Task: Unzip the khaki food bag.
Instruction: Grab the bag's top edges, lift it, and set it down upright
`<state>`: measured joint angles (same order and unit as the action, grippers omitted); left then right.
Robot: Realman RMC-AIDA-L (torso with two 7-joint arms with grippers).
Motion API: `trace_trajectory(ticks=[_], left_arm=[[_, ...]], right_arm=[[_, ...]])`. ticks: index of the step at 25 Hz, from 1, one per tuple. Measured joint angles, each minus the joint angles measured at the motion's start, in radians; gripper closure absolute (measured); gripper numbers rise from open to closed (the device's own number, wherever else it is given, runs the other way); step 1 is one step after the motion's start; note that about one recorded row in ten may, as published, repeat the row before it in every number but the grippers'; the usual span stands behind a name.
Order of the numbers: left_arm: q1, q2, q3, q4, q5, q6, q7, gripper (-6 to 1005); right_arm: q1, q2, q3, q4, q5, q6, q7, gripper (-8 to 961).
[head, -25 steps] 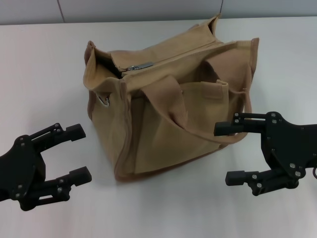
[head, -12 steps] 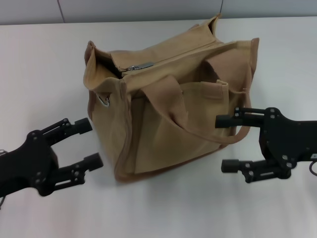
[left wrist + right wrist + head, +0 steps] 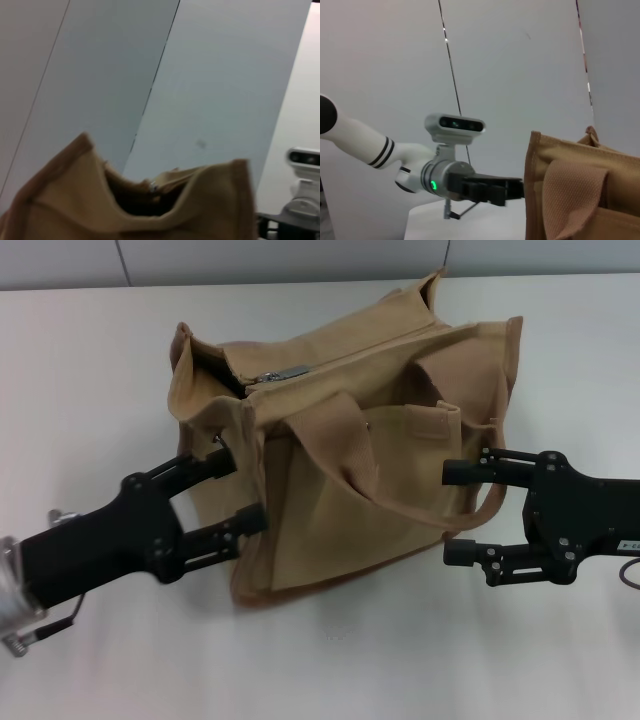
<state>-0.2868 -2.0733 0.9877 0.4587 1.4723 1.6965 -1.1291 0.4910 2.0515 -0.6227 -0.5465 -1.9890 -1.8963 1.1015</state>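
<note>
The khaki food bag [image 3: 350, 450] stands on the white table, tan canvas with brown trim, two loop handles and a front pocket. Its silver zipper pull [image 3: 280, 373] lies at the bag's left top end, and a metal ring [image 3: 212, 443] hangs on the left end. My left gripper [image 3: 232, 492] is open at the bag's left end, fingers at the middle of that end. My right gripper [image 3: 455, 512] is open at the bag's right front, by the drooping handle. The bag's end shows in the left wrist view [image 3: 125, 200] and the right wrist view [image 3: 580, 190].
The white table [image 3: 90, 370] extends around the bag, with a grey wall behind. The right wrist view shows my left arm [image 3: 420, 175] beyond the bag.
My left gripper has moved right and slightly down from the table's front left to the bag's left end. My right gripper has shifted slightly left and its fingers have levelled out.
</note>
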Motion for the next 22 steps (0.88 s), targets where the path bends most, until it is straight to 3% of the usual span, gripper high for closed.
trace_trajectory(ticks=[12, 22], left_arm=[[-0.112, -0.003, -0.003, -0.113, -0.002, -0.088, 0.000, 164], [-0.119, -0.001, -0.009, -0.123, -0.050, -0.038, -0.056, 167]], right_arm=[[-0.002, -0.001, 0.000, 0.002, 0.001, 0.002, -0.005, 124], [-0.003, -0.001, 0.007, 0.002, 0.001, 0.009, -0.005, 124]])
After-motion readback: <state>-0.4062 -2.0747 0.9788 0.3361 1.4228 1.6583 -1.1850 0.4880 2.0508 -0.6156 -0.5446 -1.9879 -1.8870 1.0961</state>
